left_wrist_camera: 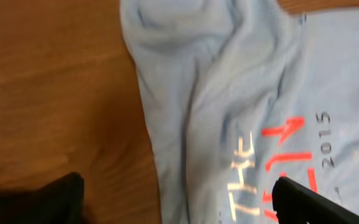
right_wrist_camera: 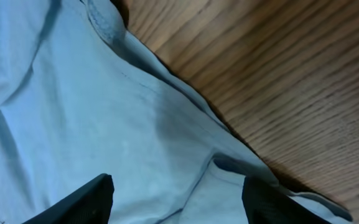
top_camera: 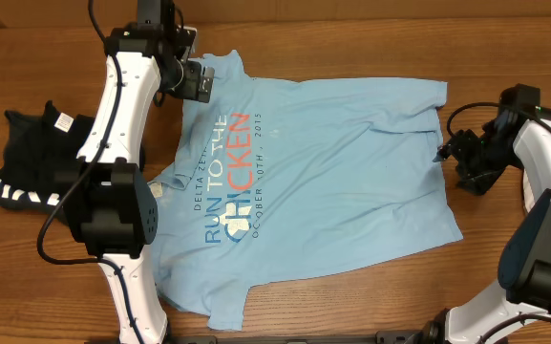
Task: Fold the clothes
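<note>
Overhead: the shirt (top_camera: 342,162) looks soft and floppy. Both the left end effector (top_camera: 197,81) and right end effector (top_camera: 452,153) gape wide, empty. Best pinch its 12 o'clock edge.

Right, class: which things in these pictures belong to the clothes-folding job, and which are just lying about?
Belongs to the job:
light-blue T-shirt, spread out
black garment, bunched up

Just there:
wooden table
</note>
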{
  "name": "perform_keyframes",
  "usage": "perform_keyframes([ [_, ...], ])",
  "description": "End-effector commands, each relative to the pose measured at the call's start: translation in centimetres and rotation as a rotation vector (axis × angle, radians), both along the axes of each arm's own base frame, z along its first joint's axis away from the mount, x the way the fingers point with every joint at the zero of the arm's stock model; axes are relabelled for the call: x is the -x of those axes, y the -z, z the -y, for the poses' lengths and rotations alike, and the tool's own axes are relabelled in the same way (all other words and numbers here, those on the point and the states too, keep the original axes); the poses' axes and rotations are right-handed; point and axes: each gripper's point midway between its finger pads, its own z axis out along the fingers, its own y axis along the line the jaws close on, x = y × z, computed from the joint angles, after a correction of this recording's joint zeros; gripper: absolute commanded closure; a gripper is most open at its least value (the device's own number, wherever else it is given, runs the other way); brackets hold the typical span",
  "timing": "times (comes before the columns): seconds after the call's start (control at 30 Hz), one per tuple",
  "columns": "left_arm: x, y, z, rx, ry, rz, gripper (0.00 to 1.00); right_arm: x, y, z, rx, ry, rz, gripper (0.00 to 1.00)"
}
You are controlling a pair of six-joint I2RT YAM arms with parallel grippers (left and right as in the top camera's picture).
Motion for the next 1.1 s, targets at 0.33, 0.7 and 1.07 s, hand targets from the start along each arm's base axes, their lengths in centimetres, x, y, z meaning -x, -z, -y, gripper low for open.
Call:
perform_keyframes([
  [0.33,-3.4,13.3,-3.3,0.084,-0.185,-0.09,0.49,-1.1,-1.6,-3.6,-0.124,-0.175,0.106,0.21],
  [0.7,-6.1,10.8,-7.4,0.166,-0.326,-0.002,0.49,-1.1,-1.6,-3.6,-0.12,-0.184,0.108,0.21],
  [1.07,-5.3,11.9,-7.8,0.098,-0.269,-0.03,0.96,-0.6,-1.6,-4.8,-0.139,-0.225,0.092,0.21],
])
